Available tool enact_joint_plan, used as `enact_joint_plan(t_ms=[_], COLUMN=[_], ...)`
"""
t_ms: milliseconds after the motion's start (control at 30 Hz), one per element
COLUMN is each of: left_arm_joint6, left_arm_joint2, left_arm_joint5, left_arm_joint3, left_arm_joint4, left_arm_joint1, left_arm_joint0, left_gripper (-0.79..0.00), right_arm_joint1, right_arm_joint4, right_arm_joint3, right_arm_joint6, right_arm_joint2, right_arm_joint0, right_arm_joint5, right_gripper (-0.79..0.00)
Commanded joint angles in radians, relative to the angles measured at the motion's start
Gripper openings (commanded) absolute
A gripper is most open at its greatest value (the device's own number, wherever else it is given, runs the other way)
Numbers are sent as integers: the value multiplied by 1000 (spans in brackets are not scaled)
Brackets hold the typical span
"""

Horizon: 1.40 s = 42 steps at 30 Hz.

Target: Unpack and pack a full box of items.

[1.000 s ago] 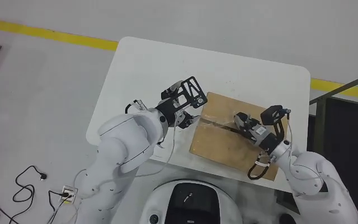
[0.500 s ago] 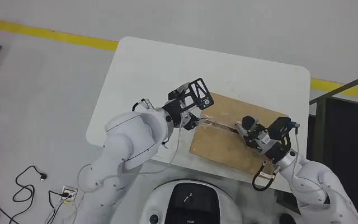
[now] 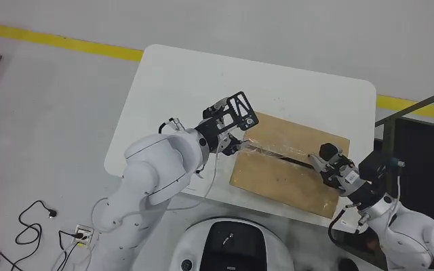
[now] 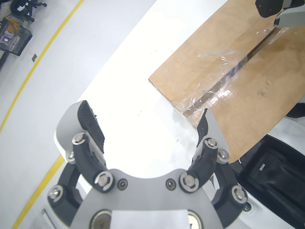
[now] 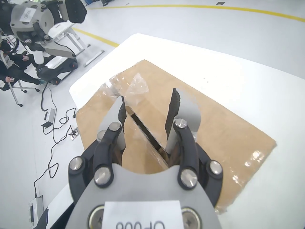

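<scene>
I have the box [image 3: 285, 169] lying flat on the near right part of the worktop [image 3: 203, 81], flaps down and its near edge close to the worktop's rim; the middle seam [image 5: 145, 129] shows as a dark slit under clear tape [image 4: 214, 72], which is crumpled and lifted toward one end. My left hand [image 4: 145, 110] sits at that end with jaws wide and nothing in them, held above the worktop just off the end face, clear of the box. My right hand [image 5: 149, 96] hangs over the seam nearer the far end, jaws apart and empty, straddling the slit; whether a finger touches the tape I cannot tell. I judge unpacking has barely begun; the far and left of the worktop offer room for flaps and contents.
</scene>
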Motion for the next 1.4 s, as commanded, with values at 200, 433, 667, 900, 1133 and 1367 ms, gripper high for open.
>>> enact_joint_plan(t_ms=[200,433,667,900,1133,1367], left_arm_joint6=[-1,-7,-7,3,14,17], left_arm_joint2=[-14,-36,-49,-47,-34,-19], left_arm_joint5=[16,33,34,25,18,11], left_arm_joint3=[-38,-64,-69,-57,-39,-30], left_arm_joint4=[-5,-6,-6,-18,-37,-57], left_arm_joint1=[8,17,25,31,35,39], left_arm_joint0=[-2,14,27,14,-5,-19], left_gripper=[0,0,0,0,0,0], right_arm_joint1=[6,5,-2,-4,-3,-3], right_arm_joint4=[52,-119,-189,-193,-179,-139], right_arm_joint3=[-84,-49,20,3,-52,-106], right_arm_joint6=[242,382,396,401,364,326], right_arm_joint2=[-92,-279,-359,-347,-263,-144], right_arm_joint0=[113,276,345,326,234,130], right_arm_joint5=[117,217,297,353,394,429], right_gripper=[-416,-400,-560,-739,-785,-785])
